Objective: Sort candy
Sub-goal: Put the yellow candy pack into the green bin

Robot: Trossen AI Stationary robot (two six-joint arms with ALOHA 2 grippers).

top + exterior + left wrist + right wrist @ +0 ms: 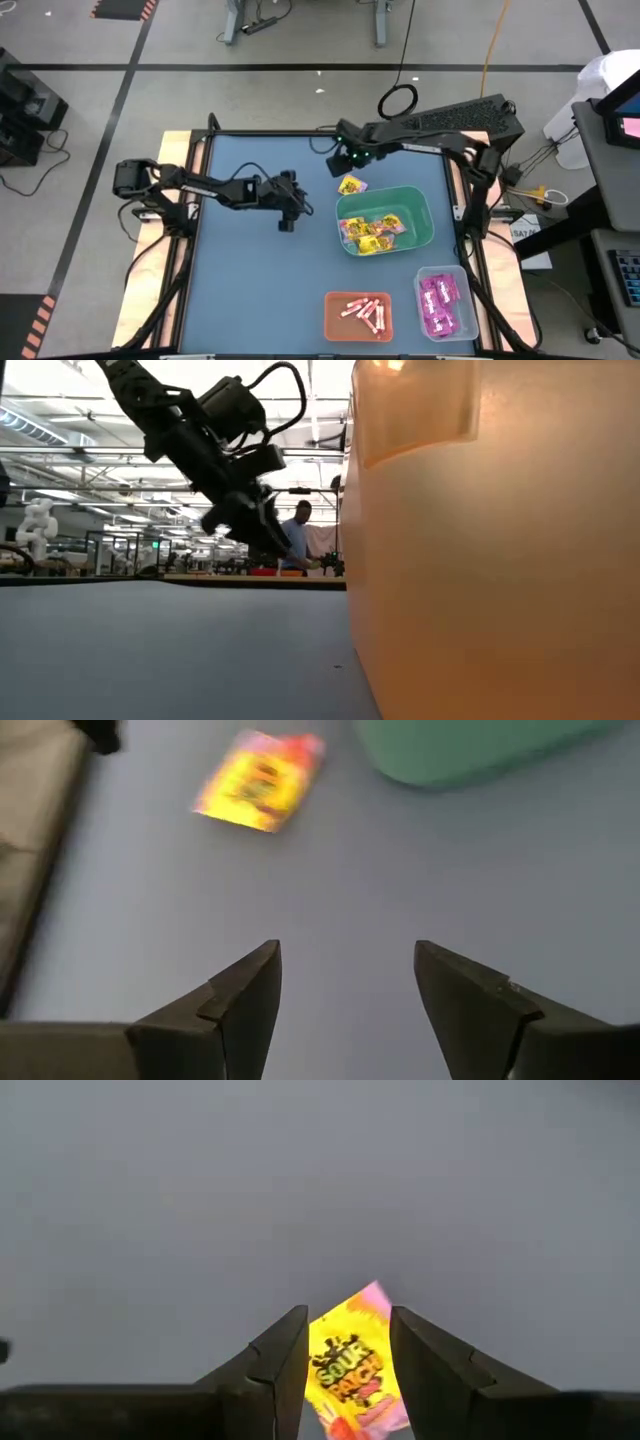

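Observation:
One yellow candy packet [351,185] lies flat on the blue table just beyond the far left corner of the green bin [428,215]. My right gripper [350,165] hovers open above it. In the right wrist view the packet [350,1365] shows through the gap between the fingers [348,1312], which do not touch it. My left gripper [287,222] stands open over bare table left of the bin, clear of the surface [272,540]. It faces the packet [258,780] with nothing between its fingers [345,948].
The green bin holds several yellow packets [372,232]. At the near edge an orange bin [328,315] holds pink-white sticks and a clear bin [418,300] holds magenta packets. The orange bin's wall [480,560] fills the low view's right. A person [300,530] stands far behind.

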